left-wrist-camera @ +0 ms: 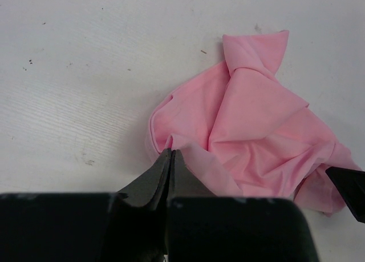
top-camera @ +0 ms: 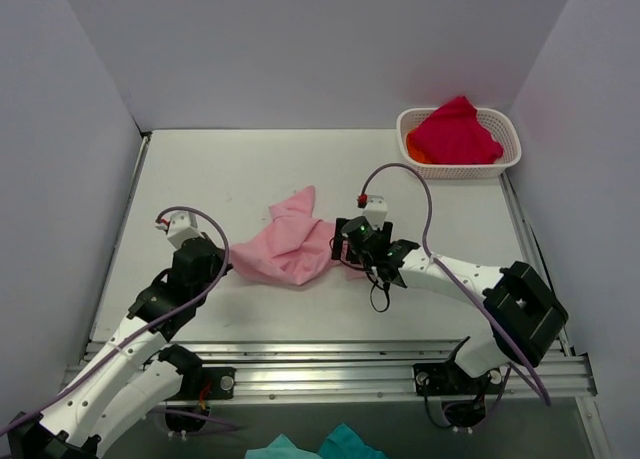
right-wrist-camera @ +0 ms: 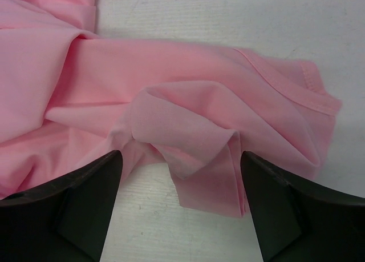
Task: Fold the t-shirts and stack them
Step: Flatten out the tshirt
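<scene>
**A:** Where are the shirts?

**B:** The pink t-shirt (top-camera: 295, 247) lies crumpled mid-table, between the arms. The red t-shirt (top-camera: 455, 131) is heaped in the white basket (top-camera: 510, 159), far right.

**A:** And the grippers?

**B:** The left gripper (left-wrist-camera: 171, 153) is pinched tight on the pink t-shirt's left edge. The right gripper (right-wrist-camera: 181, 156) is spread wide, straddling a raised fold at the right edge and gripping nothing.

**A:** What does the next move call for?

**B:** Probably closing low on the hem, then pulling both edges apart evenly to flatten the cloth.
</scene>
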`<state>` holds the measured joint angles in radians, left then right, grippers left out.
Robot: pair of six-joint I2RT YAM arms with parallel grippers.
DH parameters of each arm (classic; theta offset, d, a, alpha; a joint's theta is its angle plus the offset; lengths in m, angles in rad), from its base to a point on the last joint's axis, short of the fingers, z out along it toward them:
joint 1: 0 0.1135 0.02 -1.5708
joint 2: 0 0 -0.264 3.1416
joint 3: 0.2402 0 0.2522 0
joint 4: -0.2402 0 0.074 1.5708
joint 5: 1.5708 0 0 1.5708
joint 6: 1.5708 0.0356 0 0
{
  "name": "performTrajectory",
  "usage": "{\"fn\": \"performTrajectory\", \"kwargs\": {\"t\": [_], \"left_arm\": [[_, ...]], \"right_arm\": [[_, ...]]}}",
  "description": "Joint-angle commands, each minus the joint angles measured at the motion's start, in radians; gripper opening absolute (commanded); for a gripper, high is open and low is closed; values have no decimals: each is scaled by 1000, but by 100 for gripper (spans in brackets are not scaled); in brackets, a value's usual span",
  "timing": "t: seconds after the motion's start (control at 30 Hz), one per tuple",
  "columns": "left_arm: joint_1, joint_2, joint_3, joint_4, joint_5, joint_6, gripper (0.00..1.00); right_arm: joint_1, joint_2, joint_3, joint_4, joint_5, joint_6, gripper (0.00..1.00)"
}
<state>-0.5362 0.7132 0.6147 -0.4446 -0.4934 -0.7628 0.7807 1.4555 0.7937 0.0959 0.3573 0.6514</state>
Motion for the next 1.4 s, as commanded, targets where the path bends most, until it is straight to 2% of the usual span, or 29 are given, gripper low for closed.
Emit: {"fn": "performTrajectory", "kwargs": {"t": [0.0,0.07,0.17,0.2,0.27,0.43,0.57,0.73,0.97,1.03,1.17,1.2,1.3,1.33,1.37], "left_arm": [[-5,3,-4,53,-10,13,2],[-5,5,-4,53,-13,14,2],[-5,5,-9,55,-17,14,2],[-5,5,-9,53,-17,14,2],[-5,3,-12,52,-20,14,2],[-7,0,-9,49,-28,17,2],[-5,-11,26,12,-31,28,2],[-18,-55,157,-97,-59,43,2],[-19,-67,393,-138,-40,137,2],[-19,-60,459,-135,-24,181,2],[-19,-8,710,-148,4,266,2],[-19,15,755,-148,18,281,2],[-18,49,919,-137,111,341,2],[-18,54,959,-131,166,358,2],[-19,58,997,-126,200,368,2]], "right_arm": [[5,32,42,27,12,-9,79],[5,46,48,34,6,-13,68],[5,69,58,39,5,-22,37],[5,81,61,39,6,-22,19],[5,91,71,24,11,-19,0],[8,71,73,15,40,-21,0],[6,10,114,-54,83,-59,0],[6,-147,215,-150,127,-139,0],[6,-335,399,-211,128,-306,0],[6,-388,453,-225,74,-349,0],[8,-444,616,-240,-111,-446,0],[8,-452,675,-237,-220,-473,0],[8,-474,790,-214,-354,-515,0],[8,-478,814,-190,-482,-519,0],[9,-484,835,-176,-535,-518,0]]}}
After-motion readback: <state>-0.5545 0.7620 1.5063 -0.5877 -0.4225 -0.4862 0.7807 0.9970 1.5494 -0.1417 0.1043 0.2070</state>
